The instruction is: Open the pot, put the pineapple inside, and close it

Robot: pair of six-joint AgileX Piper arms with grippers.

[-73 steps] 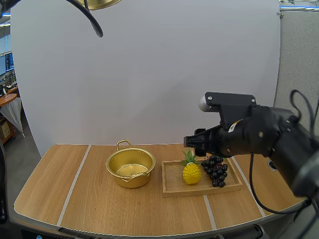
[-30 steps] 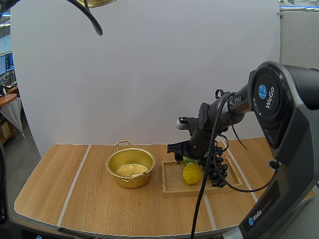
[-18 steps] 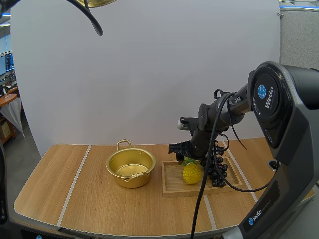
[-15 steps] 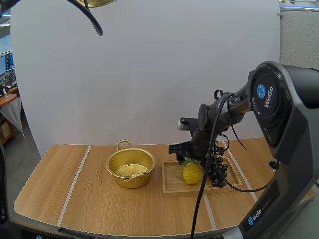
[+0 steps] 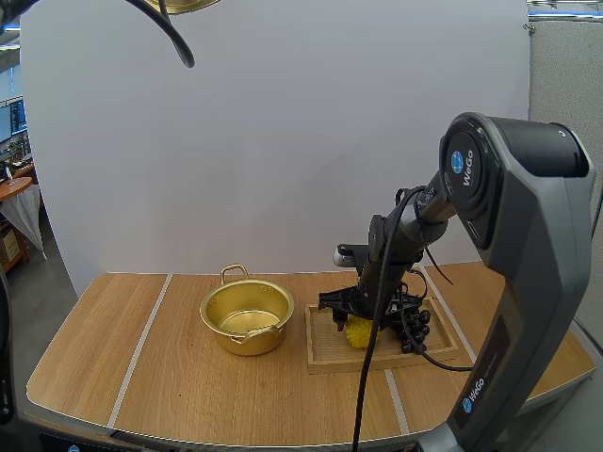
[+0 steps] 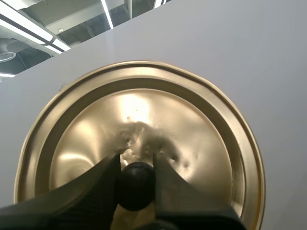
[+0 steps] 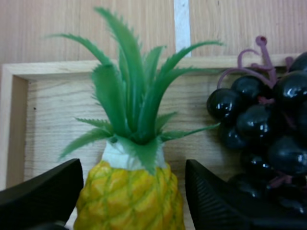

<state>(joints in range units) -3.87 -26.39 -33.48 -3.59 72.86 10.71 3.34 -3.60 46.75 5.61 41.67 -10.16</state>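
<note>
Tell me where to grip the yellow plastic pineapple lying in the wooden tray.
Probably pinch the pineapple by its rounded yellow body, below the green leaves, coming from above: it lies on its side, and the black grapes crowd one side.

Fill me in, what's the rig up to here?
Mid-task. The left tool is shut on the knob of the gold lid, held up away from the pot, which sits open and empty on the table. The right tool is down at the wooden tray, fingers apart on either side of the pineapple, not clearly gripping it yet. A bunch of grapes lies beside it on the tray.
</note>
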